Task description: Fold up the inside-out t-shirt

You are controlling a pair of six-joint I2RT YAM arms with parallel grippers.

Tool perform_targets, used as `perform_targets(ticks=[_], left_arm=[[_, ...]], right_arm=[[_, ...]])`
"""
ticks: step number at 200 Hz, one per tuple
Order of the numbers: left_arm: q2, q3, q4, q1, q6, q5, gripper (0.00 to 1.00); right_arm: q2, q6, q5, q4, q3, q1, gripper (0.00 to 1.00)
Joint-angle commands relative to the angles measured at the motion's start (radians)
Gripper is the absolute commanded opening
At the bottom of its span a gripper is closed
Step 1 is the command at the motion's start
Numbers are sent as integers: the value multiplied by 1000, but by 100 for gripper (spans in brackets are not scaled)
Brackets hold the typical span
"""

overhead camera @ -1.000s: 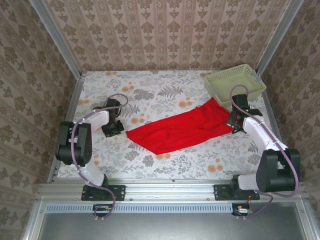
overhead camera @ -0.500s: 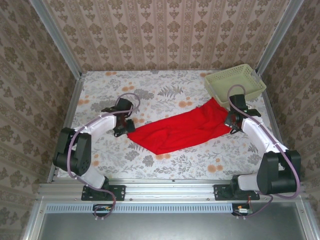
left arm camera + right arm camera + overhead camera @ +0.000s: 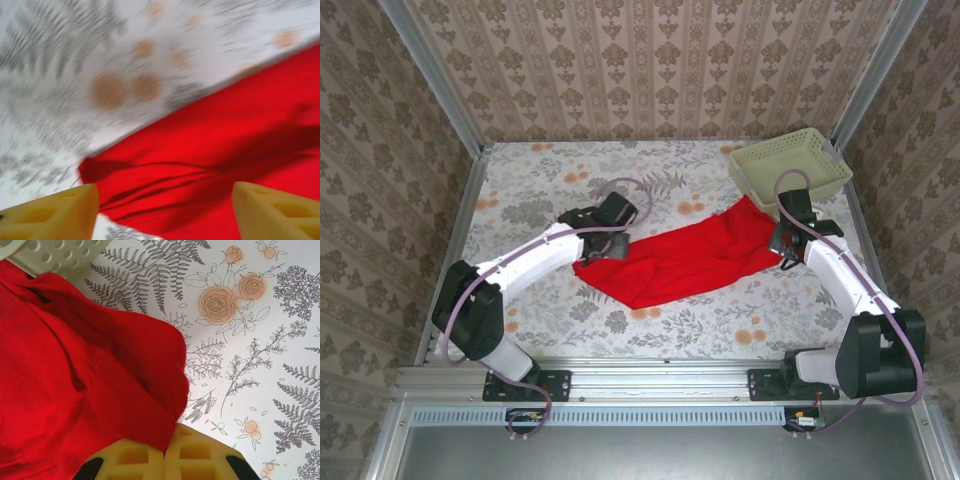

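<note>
Patterned beige wallpaper closes in the table (image 3: 650, 170) on three sides, and a floral print of grey ferns and orange roses covers its top. A pale green basket (image 3: 790, 165) of perforated plastic sits in the far right corner.

The inside-out t-shirt (image 3: 680, 260) lies across the middle of the table as a long, rumpled red band. It slants from a point left of centre up towards the far right corner. Its lower edge bulges towards the near edge of the table, and its upper right end reaches the near left corner of the basket; in the right wrist view the cloth lies against the basket's wall.

The left gripper (image 3: 610, 240) hangs over the left end of the shirt, its arm stretched out from the near left corner. In the left wrist view, which is blurred, its yellow fingers (image 3: 55, 212) stand wide apart with folds of red cloth below and between them. Nothing is gripped, and the tips are clear of the cloth.

The right gripper (image 3: 782, 245) is at the shirt's right end, just in front of the basket. Its yellow fingers (image 3: 130, 460) are pressed together, with a fold of the shirt's edge pinched between them. From that pinch the cloth spreads up and to the left in loose wrinkles, with bare table beside it.
</note>
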Motion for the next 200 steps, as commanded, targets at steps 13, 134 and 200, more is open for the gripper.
perform_targets(ticks=[13, 134, 200], left_arm=[[139, 145, -7, -107, 105, 17, 83], [275, 96, -7, -100, 18, 67, 19], [-411, -550, 74, -70, -435, -56, 2]], right_arm=[[-18, -8, 32, -15, 6, 7, 0], [-13, -3, 46, -10, 2, 4, 0], [3, 0, 47, -4, 2, 2, 0]])
